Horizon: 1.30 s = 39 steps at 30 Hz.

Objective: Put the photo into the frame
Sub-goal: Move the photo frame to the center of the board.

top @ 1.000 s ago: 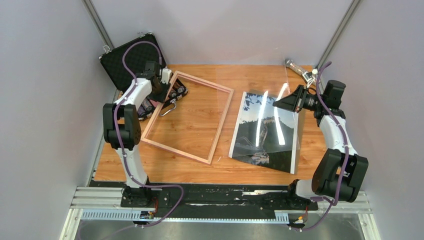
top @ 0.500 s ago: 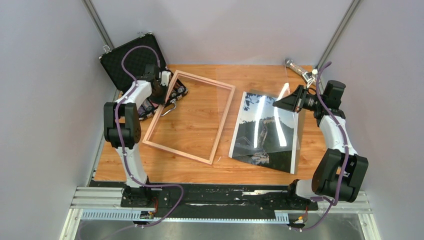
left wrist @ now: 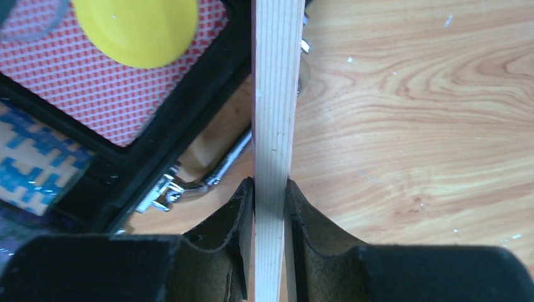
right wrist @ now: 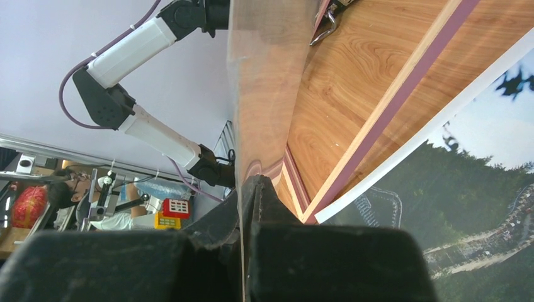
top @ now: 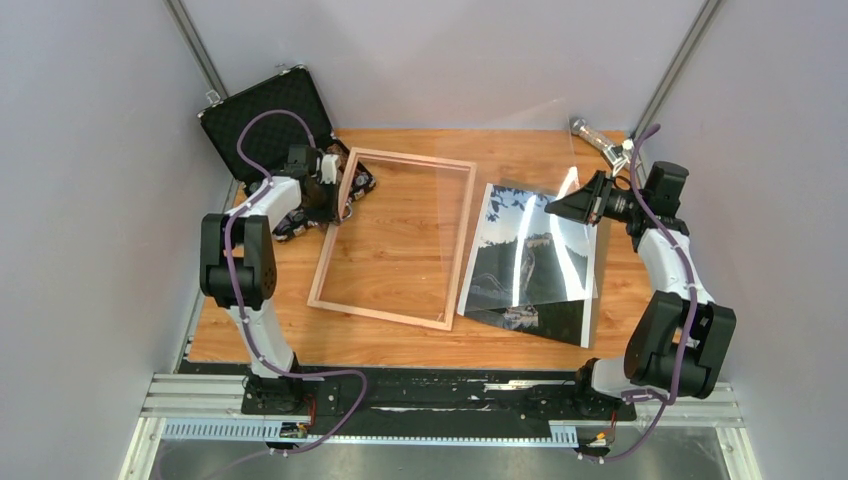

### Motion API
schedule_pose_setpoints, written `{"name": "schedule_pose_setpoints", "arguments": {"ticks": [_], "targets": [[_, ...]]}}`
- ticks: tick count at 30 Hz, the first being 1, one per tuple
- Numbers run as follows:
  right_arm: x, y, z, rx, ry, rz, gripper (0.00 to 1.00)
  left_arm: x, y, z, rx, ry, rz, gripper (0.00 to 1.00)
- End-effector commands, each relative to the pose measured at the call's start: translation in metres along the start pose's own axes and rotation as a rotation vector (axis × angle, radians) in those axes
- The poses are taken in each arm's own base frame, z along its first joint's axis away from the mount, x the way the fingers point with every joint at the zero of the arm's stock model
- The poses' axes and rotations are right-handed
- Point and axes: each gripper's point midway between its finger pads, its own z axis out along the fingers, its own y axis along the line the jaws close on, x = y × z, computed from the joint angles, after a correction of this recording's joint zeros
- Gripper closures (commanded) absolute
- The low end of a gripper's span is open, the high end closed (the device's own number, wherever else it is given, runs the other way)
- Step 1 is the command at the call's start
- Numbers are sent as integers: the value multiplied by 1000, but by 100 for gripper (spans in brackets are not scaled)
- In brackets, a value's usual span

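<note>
The frame (top: 458, 245), light wood with pink faces, lies on the table left of centre. My left gripper (top: 335, 197) is shut on its left rail near the far corner. In the left wrist view both pads (left wrist: 238, 214) press the pale wooden rail (left wrist: 274, 126), with my gripper (left wrist: 271, 201) straddling it. The photo (top: 530, 265), Great Wall on green hills, lies flat just right of the frame. My right gripper (top: 592, 200) hangs over the photo's far right corner, shut on a clear pane (right wrist: 264, 75) that is held flat above the photo (right wrist: 466, 189). The pane's thin edge runs between my right gripper's (right wrist: 249, 189) pads.
An open black foam-lined case (top: 255, 120) stands at the back left. A red patterned card with a yellow disc (left wrist: 135, 25) and a metal handle (left wrist: 201, 179) lie beside the gripped rail. A small clear object (top: 598, 140) sits at the back right. Grey walls close in both sides.
My left gripper has closed on the frame's left rail and swung the frame anticlockwise, so it lies straighter and closer to the photo. The right arm and the pane have not moved.
</note>
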Motion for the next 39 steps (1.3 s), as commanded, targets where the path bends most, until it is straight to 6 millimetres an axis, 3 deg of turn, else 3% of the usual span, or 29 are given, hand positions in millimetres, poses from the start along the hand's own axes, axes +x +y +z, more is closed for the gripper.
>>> {"name": "schedule_pose_setpoints", "arguments": {"ticks": [1,7,14,22,28,33,39], "targets": [[-9,4,1,-10,2,-62,100,17,-22,-5,88,26,-75,100],[-10,2,1,-7,3,-59,100,34,-39,-2,87,24,-59,100],[-10,-1,2,-3,4,-56,100,38,-65,-5,98,-8,-49,100],[-9,-7,2,2,6,-50,100,49,-80,-2,117,4,-85,100],[-9,-11,3,5,7,-45,100,43,-78,-18,91,-52,-92,100],[-9,-15,3,6,9,-41,100,29,-72,-50,61,-144,-51,100],[-9,-17,3,12,8,-42,100,35,-61,-61,21,-156,-51,100]]}}
